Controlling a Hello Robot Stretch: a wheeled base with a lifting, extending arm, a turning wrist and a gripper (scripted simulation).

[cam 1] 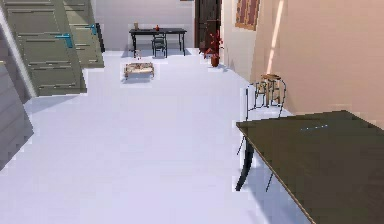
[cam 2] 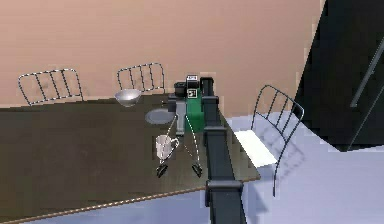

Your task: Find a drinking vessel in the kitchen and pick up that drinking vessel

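Observation:
A small pale, glassy vessel-like thing (cam 2: 165, 147) stands on the dark table (cam 2: 60, 160) near its front edge. Behind it lie a flat grey plate (cam 2: 158, 117) and a shiny metal bowl (cam 2: 127, 97). The arm's dark bar (cam 2: 216, 160) rises from the bottom edge over the table's right end, with a green part along it. At its far end is the gripper (cam 2: 180, 118), beside the plate, its open fingers reaching past the glassy thing. The gripper holds nothing. The same dark table (cam 1: 330, 160) fills the forward view's lower right.
Wire-back chairs (cam 2: 50, 86) line the table's far side, and another (cam 2: 270, 125) with a white seat stands at its right end. A tall dark cabinet (cam 2: 350, 70) is on the right. Ahead lie open white floor, a low crate (cam 1: 139, 70), a far table (cam 1: 157, 38) and a red plant (cam 1: 213, 47).

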